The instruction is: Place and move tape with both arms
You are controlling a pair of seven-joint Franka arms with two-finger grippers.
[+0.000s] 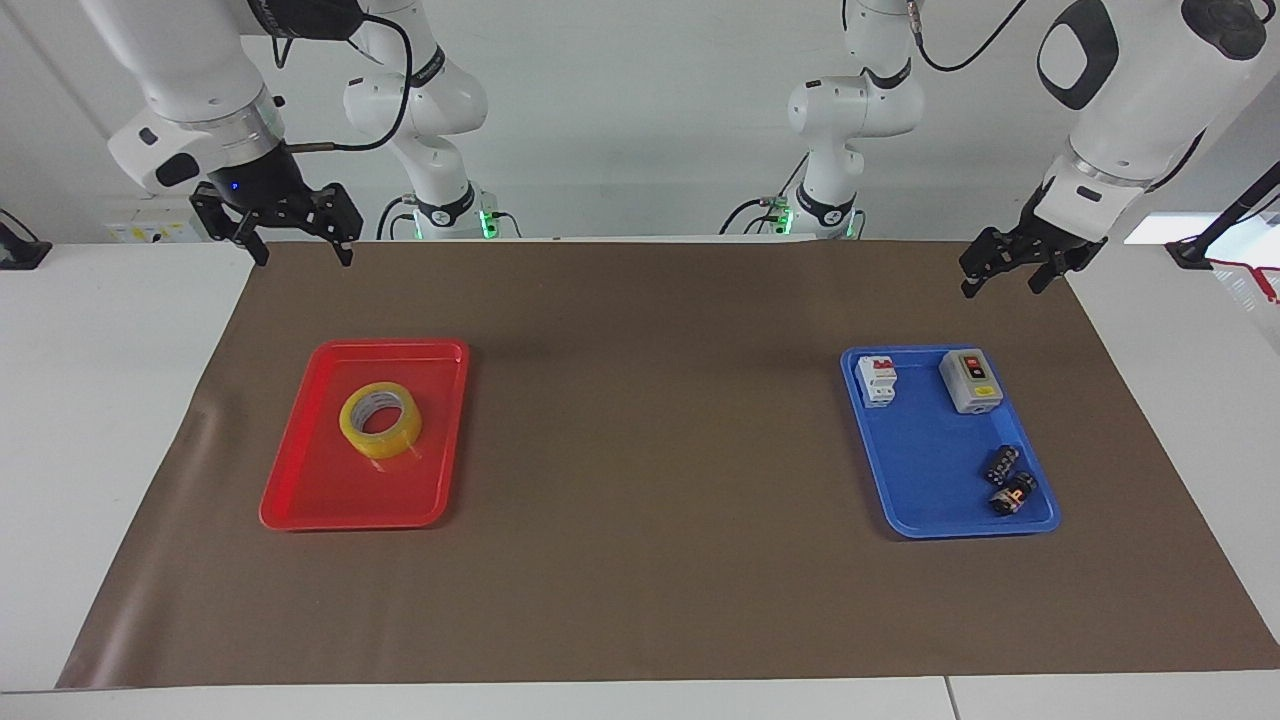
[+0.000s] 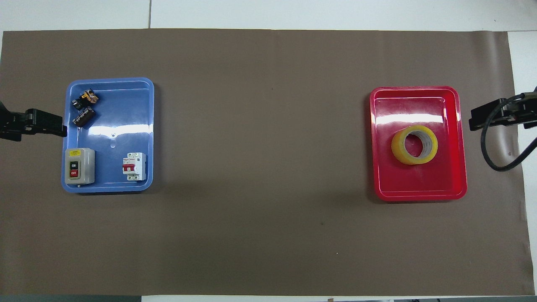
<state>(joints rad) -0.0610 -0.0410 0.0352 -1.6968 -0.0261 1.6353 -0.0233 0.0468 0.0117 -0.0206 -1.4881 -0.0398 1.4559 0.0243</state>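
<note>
The tape (image 1: pixel 386 446) is a translucent yellow roll lying flat in the red tray (image 1: pixel 340 508) at the right arm's end of the table; it also shows in the overhead view (image 2: pixel 402 157). My right gripper (image 1: pixel 297 256) is open and empty, up in the air over the brown mat's edge at that end, apart from the tray. It shows at the overhead view's edge (image 2: pixel 488 118). My left gripper (image 1: pixel 1002 282) is open and empty over the mat's edge at the left arm's end, beside the blue tray (image 1: pixel 925 485); it also shows in the overhead view (image 2: pixel 44 125).
The blue tray (image 2: pixel 113 115) holds a grey on/off switch box (image 2: pixel 79 166), a white circuit breaker (image 2: pixel 134 166) and two small dark parts (image 2: pixel 83 116). A brown mat (image 1: pixel 650 450) covers the table. Two smaller white arms (image 1: pixel 430 110) stand at the robots' end.
</note>
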